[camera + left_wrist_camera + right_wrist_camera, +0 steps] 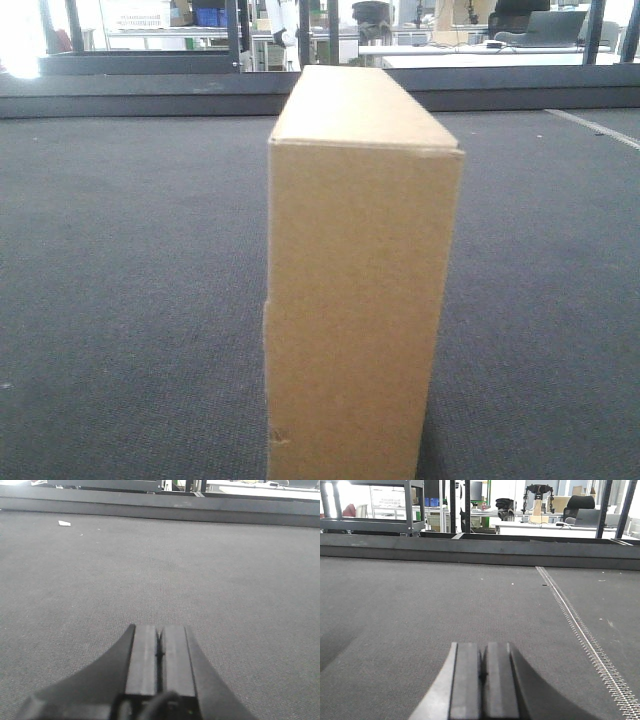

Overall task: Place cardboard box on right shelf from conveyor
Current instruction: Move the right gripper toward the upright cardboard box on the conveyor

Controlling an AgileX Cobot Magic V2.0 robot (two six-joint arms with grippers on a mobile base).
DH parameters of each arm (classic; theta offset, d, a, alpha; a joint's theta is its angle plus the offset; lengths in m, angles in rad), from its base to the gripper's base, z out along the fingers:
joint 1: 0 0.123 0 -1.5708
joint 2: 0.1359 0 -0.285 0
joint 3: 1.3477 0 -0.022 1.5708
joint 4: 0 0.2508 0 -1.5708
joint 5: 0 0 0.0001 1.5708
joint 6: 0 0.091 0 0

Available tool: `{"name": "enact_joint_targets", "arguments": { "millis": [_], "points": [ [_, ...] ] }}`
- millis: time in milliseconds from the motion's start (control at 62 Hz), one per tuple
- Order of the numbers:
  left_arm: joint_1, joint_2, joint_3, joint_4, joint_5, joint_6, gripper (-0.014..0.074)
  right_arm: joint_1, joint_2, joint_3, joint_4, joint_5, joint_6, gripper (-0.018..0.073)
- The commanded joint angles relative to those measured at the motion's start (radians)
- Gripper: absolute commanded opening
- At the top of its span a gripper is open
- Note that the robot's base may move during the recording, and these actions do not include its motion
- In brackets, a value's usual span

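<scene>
The left gripper (159,630) has its two dark fingers (144,655) pressed flat together, with only a thin seam between the pads and nothing held. It sits low over the conveyor (225,580); whether it touches the belt cannot be told. The right gripper (481,650) is in the same state, with its fingers (465,680) together and nothing between them, also low over the belt.

The cardboard box (355,290) stands upright on the conveyor in the middle of the front view. It is a plain tan slab set on a narrow side, with its slim face towards the camera and its top face running back towards the far rail. A faint seam crosses its left edge about halfway down. Neither gripper shows in that view, and the box appears in neither wrist view.

A small white scrap (64,523) lies on the belt far to the left in the left wrist view. In the right wrist view a metal lacing seam (580,630) runs diagonally across the belt on the right.

The belt is dark grey with a fine weave, and a dark raised edge rail (480,550) borders its far side. Beyond the rail is a bright workshop with a grey metal rack (410,505) on the left, white desks (545,528) in the middle and a black office chair (580,502) on the right.
</scene>
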Motion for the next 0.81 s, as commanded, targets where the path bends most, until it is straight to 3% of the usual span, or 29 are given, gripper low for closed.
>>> {"name": "enact_joint_targets", "arguments": {
  "millis": [0, 565, 677, 790],
  "points": [
    [-0.002, -0.005, 0.006, -0.006, -0.085, 0.000, -0.0116, -0.004, -0.019, -0.006, -0.006, -0.092, -0.005, 0.0022],
    [-0.002, -0.005, 0.006, -0.006, -0.085, 0.000, -0.0116, -0.004, -0.019, -0.008, 0.000, -0.085, -0.005, 0.0022],
    [-0.002, -0.005, 0.006, -0.006, -0.085, 0.000, -0.0116, -0.004, -0.019, -0.069, 0.010, 0.015, -0.005, 0.0022],
    [-0.002, -0.005, 0.006, -0.006, -0.085, 0.000, -0.0116, -0.004, -0.010, -0.184, 0.010, 0.208, -0.005, 0.0022]
  ]
}}
